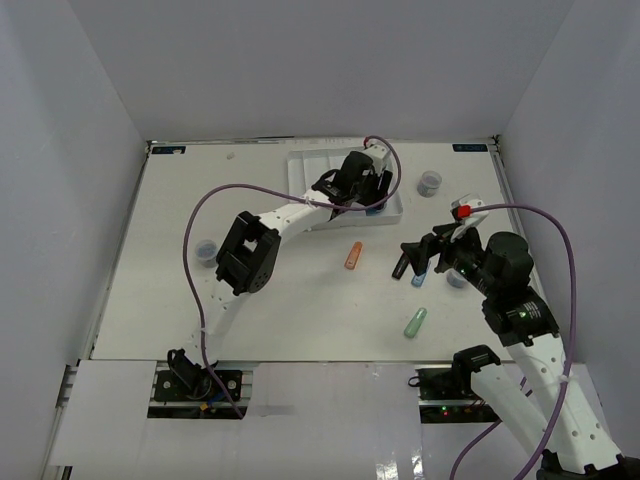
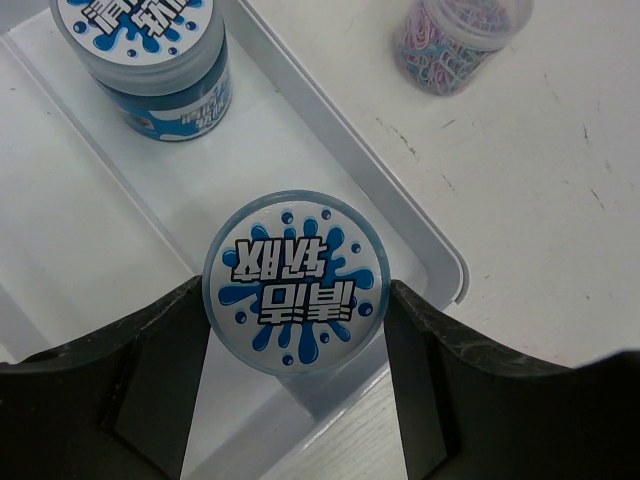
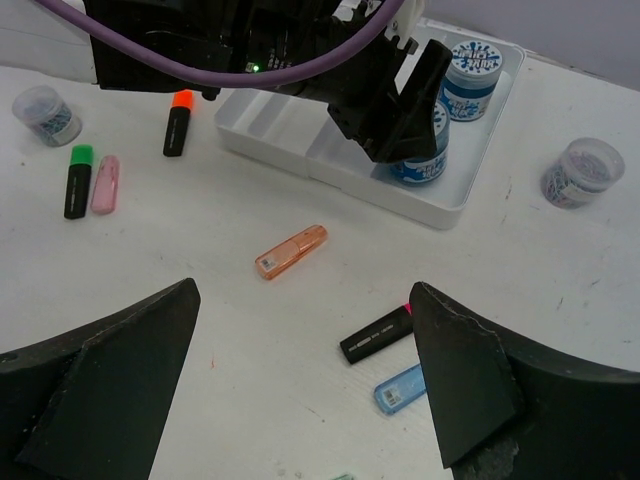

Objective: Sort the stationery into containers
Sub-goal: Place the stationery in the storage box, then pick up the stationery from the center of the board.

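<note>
My left gripper (image 2: 296, 300) is shut on a round blue-labelled jar (image 2: 296, 282) and holds it in the right end compartment of the white tray (image 2: 440, 262), near its corner. A second blue-labelled jar (image 2: 150, 50) stands further along in the same compartment. In the top view the left gripper (image 1: 362, 183) is over the tray (image 1: 300, 170). My right gripper (image 3: 302, 295) is open and empty above the table, with an orange highlighter (image 3: 291, 251), a black highlighter with a pink cap (image 3: 377, 334) and a blue one (image 3: 402, 388) below it.
A clear jar of paper clips (image 2: 455, 40) stands on the table right of the tray. A mint highlighter (image 1: 415, 322) lies near the front. Black highlighters with green (image 3: 77, 180) and orange (image 3: 178, 122) caps, a pink one (image 3: 104, 183) and a grey jar (image 3: 46, 114) lie left of the tray.
</note>
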Action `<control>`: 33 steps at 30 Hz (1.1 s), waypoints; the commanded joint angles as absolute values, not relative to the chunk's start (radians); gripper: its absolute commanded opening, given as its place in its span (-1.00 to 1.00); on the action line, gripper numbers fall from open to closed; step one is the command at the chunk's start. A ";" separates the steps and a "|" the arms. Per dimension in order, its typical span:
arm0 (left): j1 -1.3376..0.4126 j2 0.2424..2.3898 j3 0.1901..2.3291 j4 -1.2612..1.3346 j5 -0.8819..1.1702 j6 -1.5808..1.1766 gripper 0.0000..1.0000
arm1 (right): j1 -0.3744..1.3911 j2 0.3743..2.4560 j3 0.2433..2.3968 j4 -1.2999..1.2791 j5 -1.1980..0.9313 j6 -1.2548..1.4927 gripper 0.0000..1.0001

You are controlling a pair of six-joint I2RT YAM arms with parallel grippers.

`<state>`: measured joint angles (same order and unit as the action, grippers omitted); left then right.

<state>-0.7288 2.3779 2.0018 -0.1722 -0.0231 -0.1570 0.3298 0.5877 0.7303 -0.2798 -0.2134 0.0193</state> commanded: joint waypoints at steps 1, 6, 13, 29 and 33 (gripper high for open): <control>-0.724 2.329 2.019 -0.052 -0.014 -0.166 0.16 | 0.334 0.572 0.726 -0.265 -0.222 0.014 0.84; -0.724 2.322 2.022 -0.048 -0.005 -0.172 0.95 | 0.334 0.589 0.727 -0.284 -0.167 0.024 0.80; -0.723 2.192 1.980 -0.069 -0.012 -0.187 0.96 | 0.336 0.669 0.761 -0.350 0.035 0.110 0.80; -0.410 1.564 1.384 -0.322 -0.124 -0.376 0.96 | 0.220 0.972 0.716 -0.469 0.508 0.391 0.80; -0.319 1.408 1.201 -0.315 -0.147 -0.344 0.96 | 0.175 1.023 0.684 -0.419 0.521 0.420 0.80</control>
